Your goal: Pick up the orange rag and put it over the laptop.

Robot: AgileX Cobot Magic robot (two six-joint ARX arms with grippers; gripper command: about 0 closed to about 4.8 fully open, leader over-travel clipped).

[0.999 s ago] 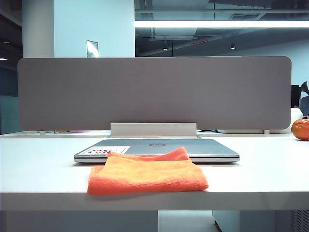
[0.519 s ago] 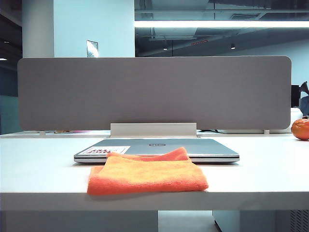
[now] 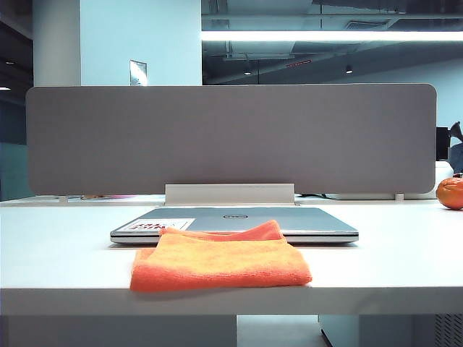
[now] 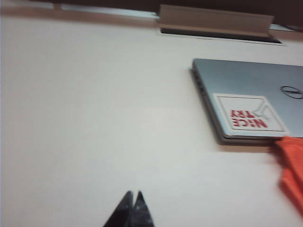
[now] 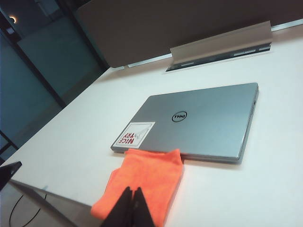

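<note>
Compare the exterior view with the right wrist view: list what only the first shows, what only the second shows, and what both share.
Only the exterior view shows the round orange ball at the far right of the table, and the ceiling light strip; neither gripper appears there.

Only the right wrist view shows the right gripper, shut, hanging above the near end of the rag. The shut left gripper appears there too, as a dark tip at the left edge.

Both show the orange rag, one corner lapping onto the closed laptop, its red-and-white sticker, and the grey divider panel behind.
</note>
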